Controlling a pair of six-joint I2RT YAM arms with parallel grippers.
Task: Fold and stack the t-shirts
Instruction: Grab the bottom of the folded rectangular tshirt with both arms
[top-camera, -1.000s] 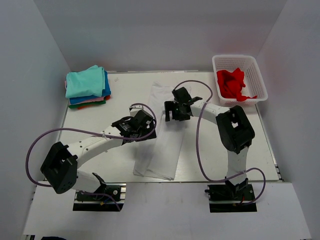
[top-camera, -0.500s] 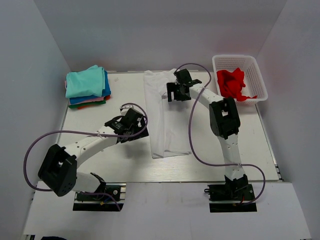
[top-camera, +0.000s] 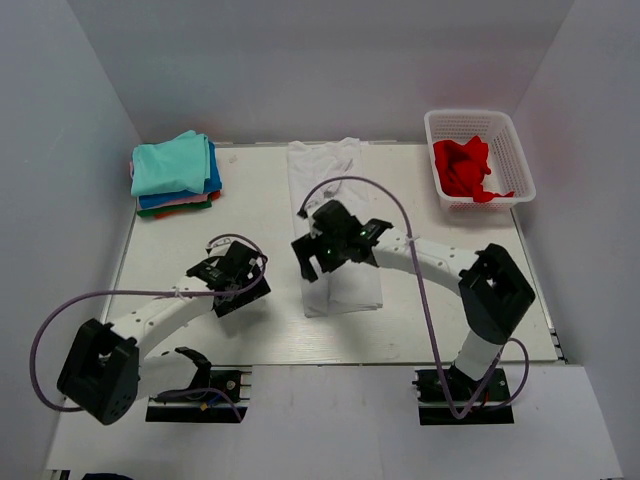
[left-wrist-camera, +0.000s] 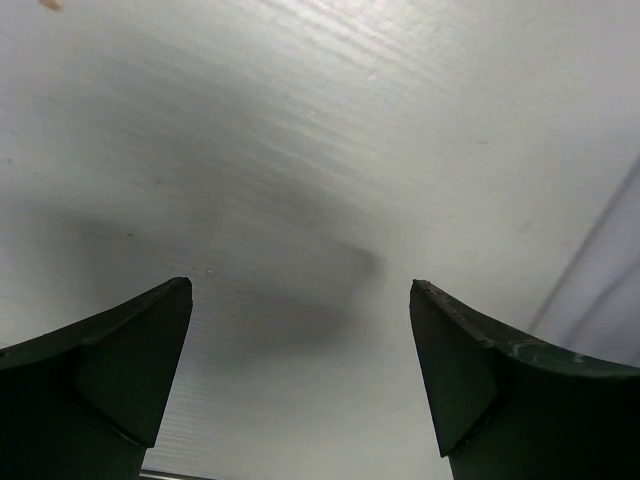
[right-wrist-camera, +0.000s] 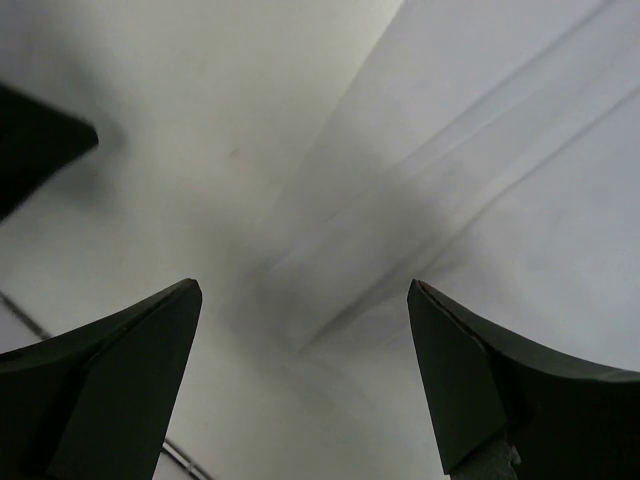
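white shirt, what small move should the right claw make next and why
Probably lower the right claw to the white shirt and close on its edge. It hangs open over that edge, and the shirt is a long strip, not yet folded short.

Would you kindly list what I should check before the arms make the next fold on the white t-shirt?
1. Left claw open, empty: ok.
2. Right claw open, empty, above the long white cloth t-shirt: ok.
3. Left claw at the t-shirt's edge: not ok, over bare white table beside it.
4. T-shirt lies as a folded strip: ok.
5. Folded multicoloured t-shirt stack clear of both arms: ok.
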